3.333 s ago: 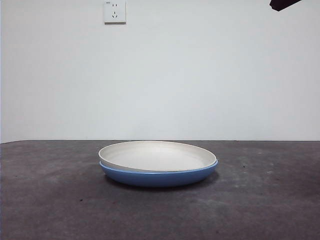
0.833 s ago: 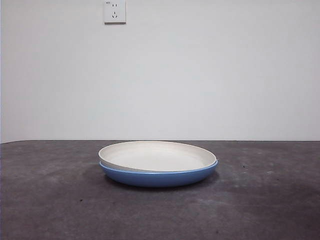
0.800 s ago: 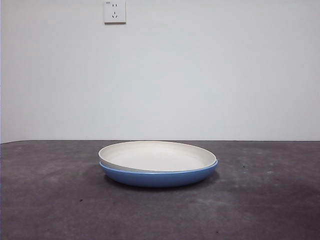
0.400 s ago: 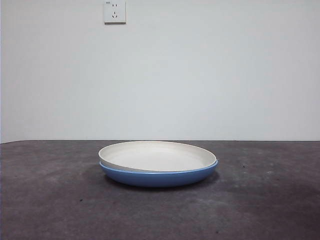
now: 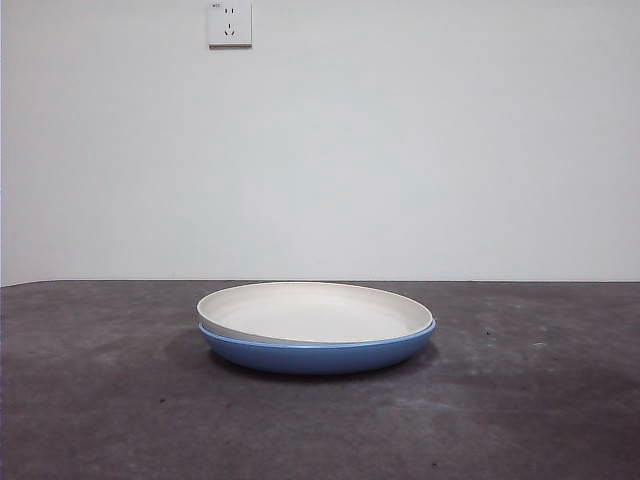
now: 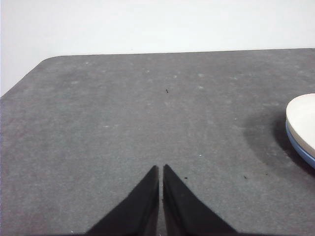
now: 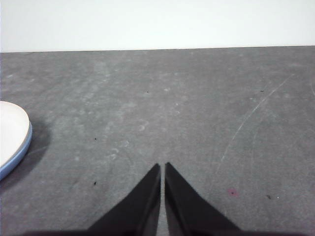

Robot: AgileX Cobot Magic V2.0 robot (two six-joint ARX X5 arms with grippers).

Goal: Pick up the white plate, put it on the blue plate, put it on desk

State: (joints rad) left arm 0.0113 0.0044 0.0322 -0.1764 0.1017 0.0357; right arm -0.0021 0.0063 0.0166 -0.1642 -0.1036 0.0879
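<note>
The white plate [image 5: 315,313] rests inside the blue plate [image 5: 318,353], and the stack stands on the desk [image 5: 100,400] near its middle. Both plates show at the edge of the left wrist view, white plate [image 6: 304,118] over blue plate [image 6: 301,151], and of the right wrist view, white plate [image 7: 11,129] over blue plate [image 7: 17,156]. My left gripper [image 6: 161,168] is shut and empty over bare desk, well apart from the plates. My right gripper [image 7: 162,166] is shut and empty over bare desk on the other side. Neither gripper shows in the front view.
A white wall with a socket [image 5: 229,23] stands behind the desk. The desk's rounded corner [image 6: 47,61] shows in the left wrist view. A long pale scratch [image 7: 251,115] marks the desk in the right wrist view.
A black arm tip at the front view's top right corner 4.1 s ago has gone out of view. The plates have not moved.
</note>
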